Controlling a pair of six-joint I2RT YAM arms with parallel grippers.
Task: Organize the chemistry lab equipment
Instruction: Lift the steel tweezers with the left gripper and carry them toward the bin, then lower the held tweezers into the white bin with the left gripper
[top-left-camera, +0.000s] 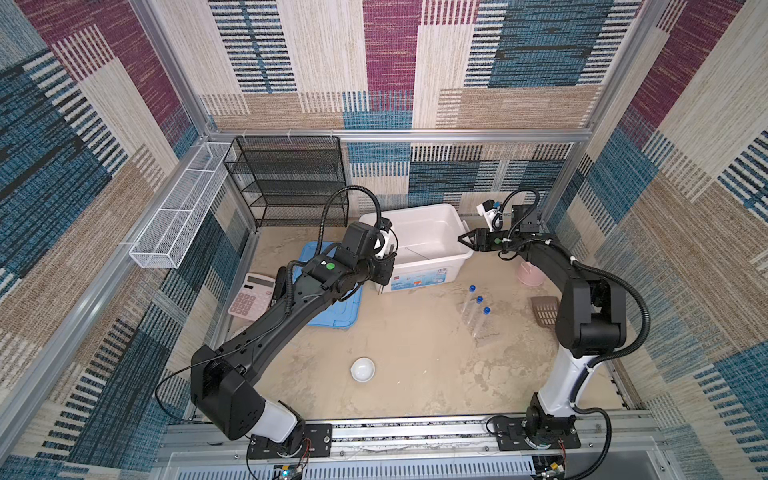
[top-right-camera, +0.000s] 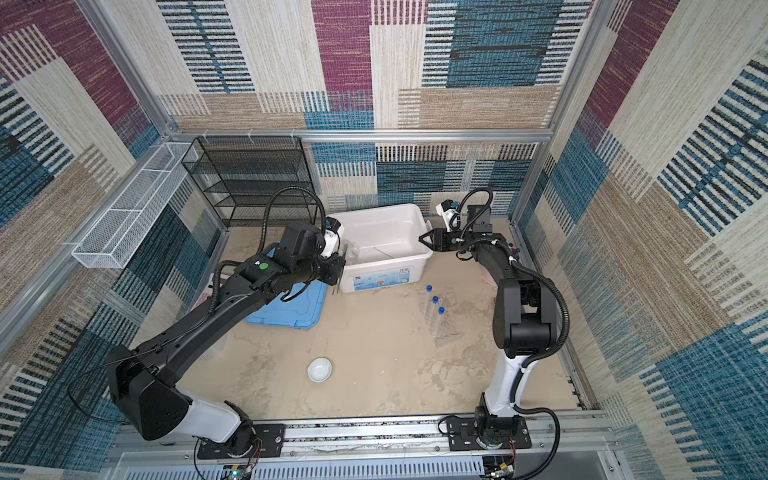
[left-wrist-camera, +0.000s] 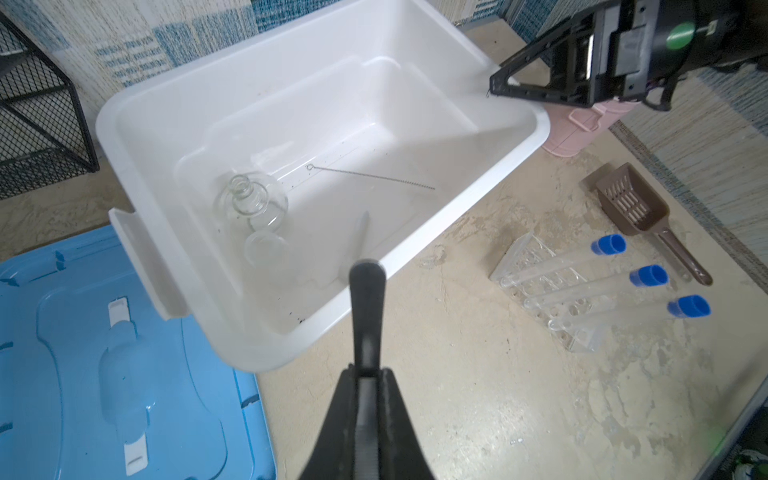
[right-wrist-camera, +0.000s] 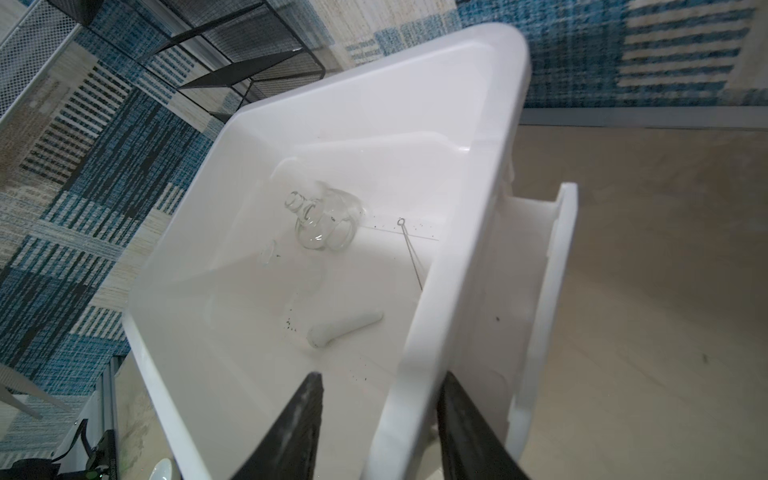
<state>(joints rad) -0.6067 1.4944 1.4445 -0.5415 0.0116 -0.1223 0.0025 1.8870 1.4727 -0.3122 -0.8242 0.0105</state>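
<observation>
Left gripper (left-wrist-camera: 368, 374) clamped on thin metal tweezers (left-wrist-camera: 365, 299), hanging tip-down beside white plastic bin's (left-wrist-camera: 291, 83) rim. Light, stiff, slick; mid-shank pinch, could swivel. Right gripper (right-wrist-camera: 382, 376): jaws parted astride bin's opposite wall, not pinching yet.

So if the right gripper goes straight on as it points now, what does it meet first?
Probably the white bin: its rim sits between the right gripper's open jaws.
</observation>
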